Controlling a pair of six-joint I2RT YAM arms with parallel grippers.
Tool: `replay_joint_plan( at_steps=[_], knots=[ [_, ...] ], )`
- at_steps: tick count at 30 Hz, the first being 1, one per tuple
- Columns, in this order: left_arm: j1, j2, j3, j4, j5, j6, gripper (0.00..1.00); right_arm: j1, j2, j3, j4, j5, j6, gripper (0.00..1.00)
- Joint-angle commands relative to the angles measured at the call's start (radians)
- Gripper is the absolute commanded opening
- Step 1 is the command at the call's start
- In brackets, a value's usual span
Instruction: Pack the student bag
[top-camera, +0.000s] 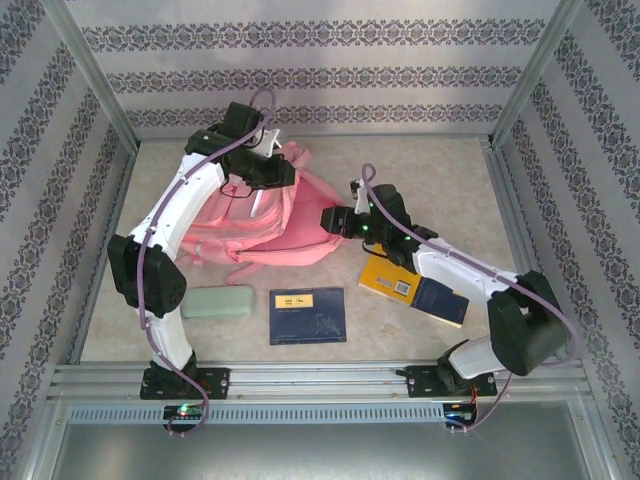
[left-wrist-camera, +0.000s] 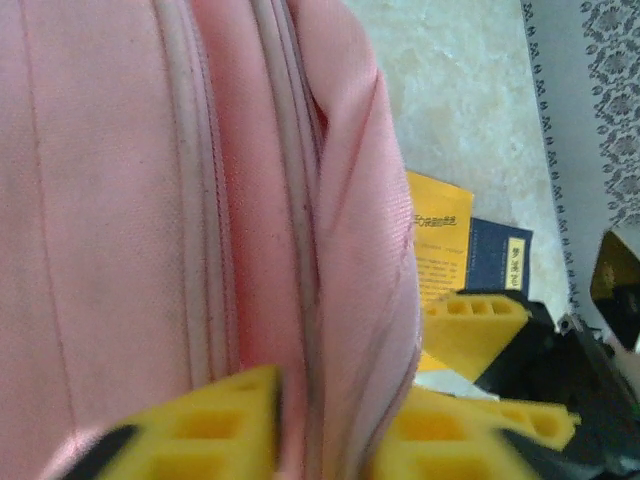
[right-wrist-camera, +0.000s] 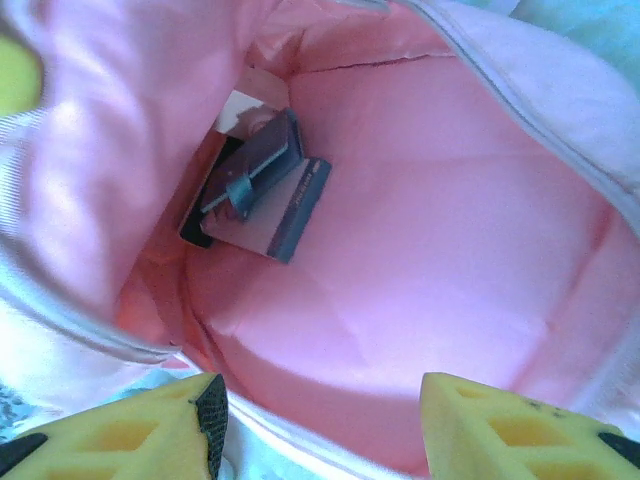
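Left pincer nearly shut, right pincer half open.

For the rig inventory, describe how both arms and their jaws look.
The two arms match. The left arm and right arm have white link shells between bulky black joint housings. A lilac-grey cable runs along the outside of each. A small green light glows at the left base. The jaws carry bright yellow fingers moulded with square recesses and edged in black.

Bright, even light, blurred foreground (wrist views)
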Motion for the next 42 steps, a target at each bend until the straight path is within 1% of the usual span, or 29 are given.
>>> replay_joint_plan(
  at_steps=[1, 3, 5, 8, 11, 12, 13, 14, 17, 18, 19, 20, 21, 23, 24, 25, 27, 29, 31, 33, 36, 40, 42],
  knots=[
    [-0.002, -0.03, -0.059, 0.154, 0.055, -0.079, 0.51, 0.019, -0.07, -0.039, -0.045, 0.065, -0.139, 0.55],
    [-0.002, -0.091, -0.132, 0.243, 0.067, -0.132, 0.62, 0.035, -0.123, -0.055, -0.074, 0.122, -0.174, 0.56],
    [-0.002, -0.159, -0.182, 0.279, 0.047, -0.15, 0.69, 0.04, -0.172, -0.07, -0.086, 0.143, -0.189, 0.57],
    [-0.002, -0.254, -0.219, 0.222, -0.029, -0.143, 0.71, 0.068, -0.244, -0.085, -0.111, 0.162, -0.222, 0.57],
    [-0.002, -0.401, -0.319, 0.16, -0.202, -0.131, 0.73, 0.148, -0.255, -0.076, -0.128, 0.139, -0.308, 0.58],
    [-0.001, -0.467, -0.363, 0.135, -0.287, -0.137, 0.74, 0.196, -0.244, -0.073, -0.124, 0.134, -0.357, 0.59],
    [-0.002, -0.522, -0.401, 0.103, -0.407, -0.168, 0.74, 0.238, -0.232, -0.082, -0.103, 0.129, -0.415, 0.6],
    [-0.002, -0.582, -0.443, 0.068, -0.525, -0.213, 0.75, 0.3, -0.216, -0.089, -0.078, 0.128, -0.49, 0.61],
    [0.0, -0.692, -0.531, -0.07, -0.694, -0.297, 0.75, 0.443, -0.139, -0.076, -0.04, 0.111, -0.698, 0.65],
    [-0.001, -0.715, -0.558, -0.122, -0.728, -0.316, 0.75, 0.485, -0.1, -0.06, -0.038, 0.113, -0.767, 0.67],
    [-0.001, -0.74, -0.584, -0.151, -0.742, -0.321, 0.75, 0.516, -0.066, -0.046, -0.037, 0.109, -0.815, 0.7],
    [-0.001, -0.772, -0.621, -0.164, -0.742, -0.314, 0.75, 0.545, -0.024, -0.028, -0.03, 0.105, -0.866, 0.77],
    [0.0, -0.808, -0.661, -0.163, -0.741, -0.301, 0.75, 0.57, 0.02, -0.006, -0.025, 0.107, -0.91, 0.79],
    [0.0, -0.886, -0.74, -0.134, -0.726, -0.256, 0.76, 0.589, 0.104, 0.038, -0.014, 0.096, -0.955, 0.87],
    [-0.001, -0.926, -0.78, -0.118, -0.714, -0.235, 0.76, 0.594, 0.147, 0.069, -0.023, 0.083, -0.975, 0.89],
    [0.0, -0.957, -0.807, -0.107, -0.707, -0.221, 0.76, 0.599, 0.184, 0.1, -0.04, 0.078, -0.993, 0.94],
    [0.0, -1.024, -0.866, -0.073, -0.653, -0.179, 0.76, 0.608, 0.267, 0.162, -0.072, 0.073, -1.042, 0.95],
    [-0.001, -1.072, -0.909, -0.046, -0.604, -0.148, 0.75, 0.605, 0.333, 0.212, -0.079, 0.071, -1.048, 0.98],
    [0.0, -1.097, -0.935, -0.033, -0.574, -0.111, 0.75, 0.601, 0.391, 0.261, -0.088, 0.07, -1.052, 0.98],
    [-0.001, -1.107, -0.95, -0.027, -0.57, -0.106, 0.74, 0.595, 0.445, 0.311, -0.097, 0.068, -1.05, 0.98],
    [-0.001, -1.119, -0.965, 0.008, -0.526, -0.092, 0.73, 0.586, 0.521, 0.381, -0.13, 0.053, -1.044, 0.98],
    [0.0, -1.135, -0.977, 0.025, -0.529, -0.094, 0.72, 0.584, 0.609, 0.459, -0.174, 0.023, -1.033, 0.98],
    [0.003, -1.148, -0.982, 0.031, -0.527, -0.097, 0.72, 0.585, 0.653, 0.494, -0.193, 0.033, -1.033, 0.98]
  ],
)
